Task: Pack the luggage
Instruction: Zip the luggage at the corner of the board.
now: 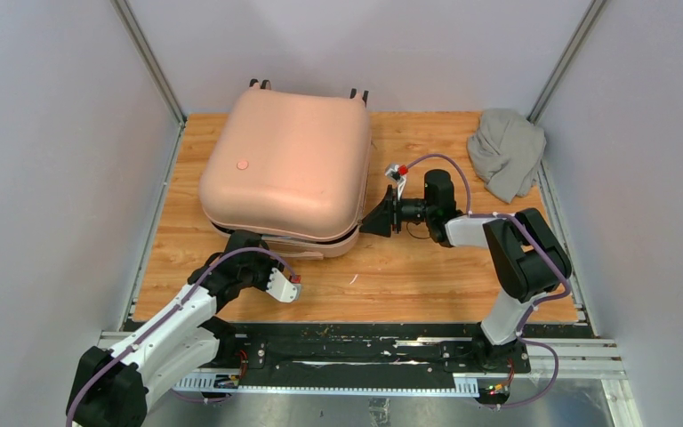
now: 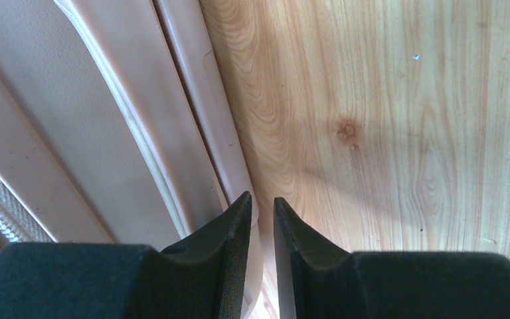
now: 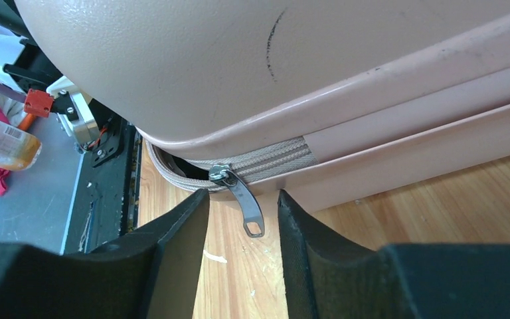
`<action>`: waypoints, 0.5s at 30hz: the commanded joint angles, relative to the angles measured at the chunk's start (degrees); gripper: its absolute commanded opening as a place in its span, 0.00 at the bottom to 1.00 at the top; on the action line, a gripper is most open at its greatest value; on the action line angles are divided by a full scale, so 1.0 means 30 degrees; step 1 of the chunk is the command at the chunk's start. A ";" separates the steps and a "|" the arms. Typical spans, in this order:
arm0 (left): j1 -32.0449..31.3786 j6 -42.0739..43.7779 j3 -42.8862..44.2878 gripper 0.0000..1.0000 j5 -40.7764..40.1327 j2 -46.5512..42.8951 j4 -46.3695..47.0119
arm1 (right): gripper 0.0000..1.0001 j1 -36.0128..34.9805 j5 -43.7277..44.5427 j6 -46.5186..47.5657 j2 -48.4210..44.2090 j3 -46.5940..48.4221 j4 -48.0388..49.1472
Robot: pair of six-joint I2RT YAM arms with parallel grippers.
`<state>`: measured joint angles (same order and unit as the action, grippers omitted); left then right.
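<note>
Between the fingers of our right gripper, which stand apart and clasp nothing, hangs the metal zipper pull, touching neither pad as far as we can see. Its slider sits on the beige zipper tape at a rounded corner of the luggage, where a dark gap shows between the two shells. Our left gripper sits at the near edge of the luggage, one finger against the lower rim and its jaws drawn to a thin slit. We cannot tell whether they pinch anything. The pale pink luggage lies flat on the left rear part of the wooden table, with its round emblem upward and its black wheels at the far side. A grey cloth lies bundled in the far right corner, well apart from the luggage.
</note>
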<state>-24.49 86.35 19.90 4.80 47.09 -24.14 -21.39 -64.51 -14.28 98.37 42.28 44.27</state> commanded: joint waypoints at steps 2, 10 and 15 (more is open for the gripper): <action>0.0078 0.0543 0.0866 0.27 0.0147 -0.0254 0.3603 | 0.35 -0.0245 -0.0095 -0.0534 0.0051 0.0100 0.0542; -0.0059 0.0090 0.1027 0.27 0.0377 -0.0030 0.4004 | 0.11 -0.0473 0.0146 -0.0604 -0.0632 -0.0182 0.0031; -0.0297 -0.0556 0.1272 0.26 0.0212 0.0376 0.4234 | 0.00 -0.0973 0.0345 -0.0257 -0.1196 -0.0347 -0.1130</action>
<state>-24.62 84.75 19.92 5.17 47.70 -23.49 -21.96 -64.23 -16.43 97.21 42.11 42.85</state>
